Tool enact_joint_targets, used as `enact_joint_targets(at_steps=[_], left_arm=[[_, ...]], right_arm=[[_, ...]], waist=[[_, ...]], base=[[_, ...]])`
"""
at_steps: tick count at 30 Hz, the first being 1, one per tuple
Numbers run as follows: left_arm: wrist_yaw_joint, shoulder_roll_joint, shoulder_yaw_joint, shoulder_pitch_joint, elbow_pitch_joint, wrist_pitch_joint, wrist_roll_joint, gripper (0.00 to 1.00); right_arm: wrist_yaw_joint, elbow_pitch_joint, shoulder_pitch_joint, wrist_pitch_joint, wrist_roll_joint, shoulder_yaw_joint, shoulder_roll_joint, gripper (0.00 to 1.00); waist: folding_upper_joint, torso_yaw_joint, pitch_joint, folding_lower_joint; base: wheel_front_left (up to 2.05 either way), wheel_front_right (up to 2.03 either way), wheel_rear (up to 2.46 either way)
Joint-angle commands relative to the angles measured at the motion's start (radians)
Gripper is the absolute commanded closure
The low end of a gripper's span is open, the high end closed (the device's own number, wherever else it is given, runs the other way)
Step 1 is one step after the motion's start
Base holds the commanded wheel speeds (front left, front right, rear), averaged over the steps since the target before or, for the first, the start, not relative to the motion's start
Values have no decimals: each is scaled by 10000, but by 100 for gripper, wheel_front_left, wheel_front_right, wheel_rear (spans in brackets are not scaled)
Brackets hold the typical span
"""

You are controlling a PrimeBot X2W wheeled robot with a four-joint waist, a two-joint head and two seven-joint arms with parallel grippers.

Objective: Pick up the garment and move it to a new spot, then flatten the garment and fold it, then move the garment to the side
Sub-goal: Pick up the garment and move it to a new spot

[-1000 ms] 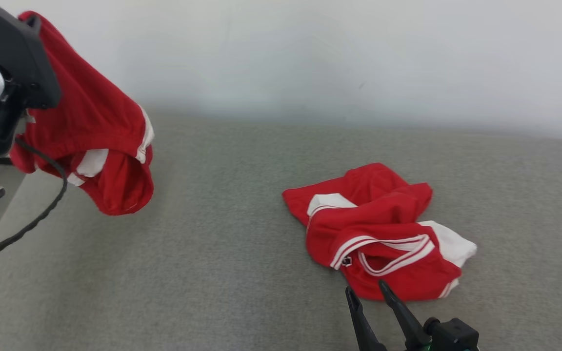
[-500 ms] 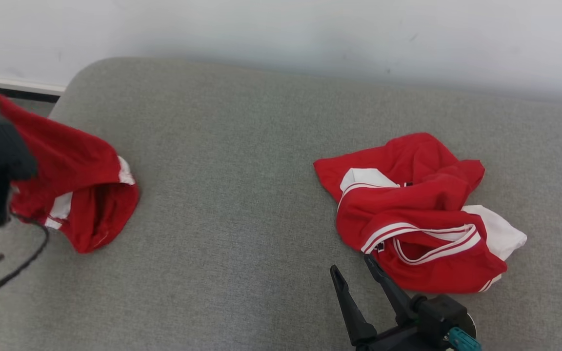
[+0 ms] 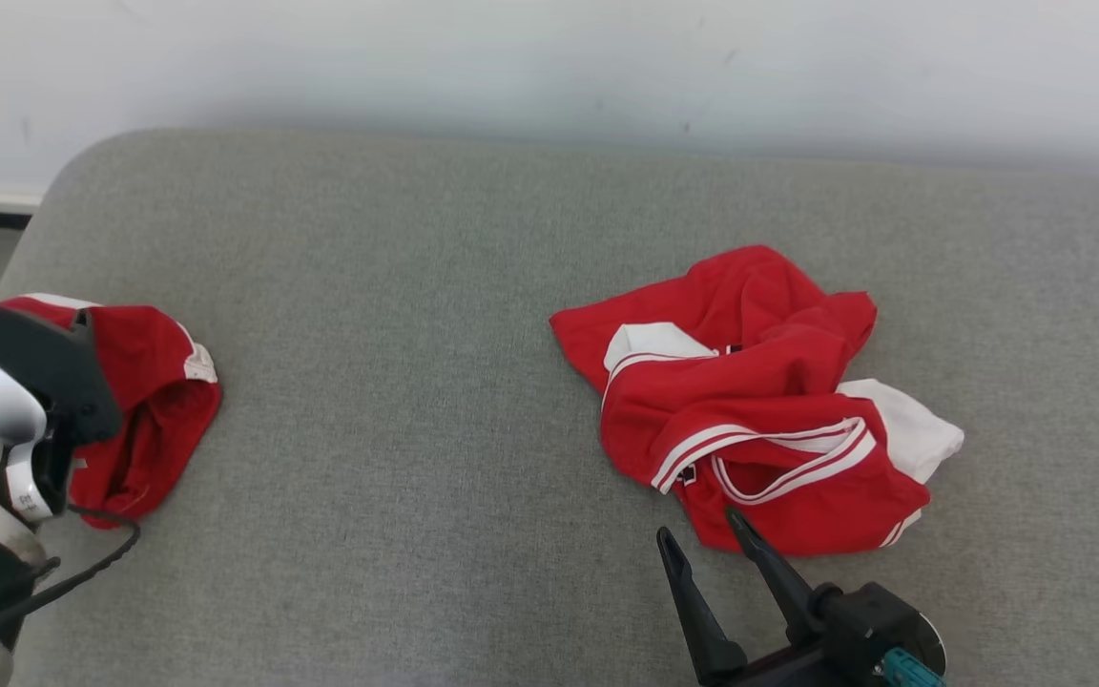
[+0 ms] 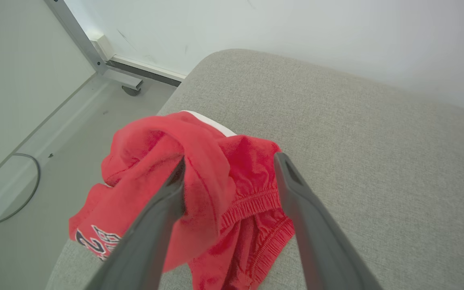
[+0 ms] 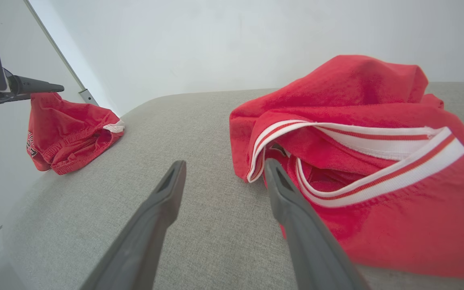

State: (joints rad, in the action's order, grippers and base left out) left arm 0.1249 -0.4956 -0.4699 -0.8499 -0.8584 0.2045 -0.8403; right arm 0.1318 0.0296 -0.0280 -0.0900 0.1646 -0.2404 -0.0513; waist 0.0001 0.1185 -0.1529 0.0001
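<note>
At cushion's left edge: crumpled red elastic-waisted shorts (image 4: 216, 189) lie on grey fabric cushion (image 3: 416, 334), seemingly part overhanging.
Left gripper (image 4: 231, 159): jaws wide apart, clamping nothing; a fold drapes over one finger.
Right gripper (image 3: 699, 525): spread, empty, beside crumpled red-and-white jersey (image 3: 750, 420).
Risk: pulling away could snag that fold and drag shorts floorward.

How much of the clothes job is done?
Little yet. The red shorts lie bunched at the left edge of the cushion, cloth draped over the open left tool. The open right tool sits beside the crumpled red jersey. Flattening, folding and moving aside are left.
</note>
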Motion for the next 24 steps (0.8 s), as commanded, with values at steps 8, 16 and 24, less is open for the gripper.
enact_joint_targets(at_steps=[8, 16, 24], left_arm=[[-274, -86, -870, -714, 35, 569, 850, 0], [-398, -260, -1661, -1456, 773, 1578, 1513, 0], [-376, 99, -1588, -1667, 2492, 1747, 1202, 0]], right_arm=[[-22, 241, -488, -262, -236, 362, 19, 0], [-22, 257, -724, -343, -516, 1124, 18, 0], [-22, 274, -854, -409, -697, 1833, 19, 0]], waist=[[-1, -254, 1350, -1], [-1, -625, 2053, -1], [-1, -1230, 2361, -1]], base=[[0, 0, 0], [0, 0, 0], [0, 0, 0]])
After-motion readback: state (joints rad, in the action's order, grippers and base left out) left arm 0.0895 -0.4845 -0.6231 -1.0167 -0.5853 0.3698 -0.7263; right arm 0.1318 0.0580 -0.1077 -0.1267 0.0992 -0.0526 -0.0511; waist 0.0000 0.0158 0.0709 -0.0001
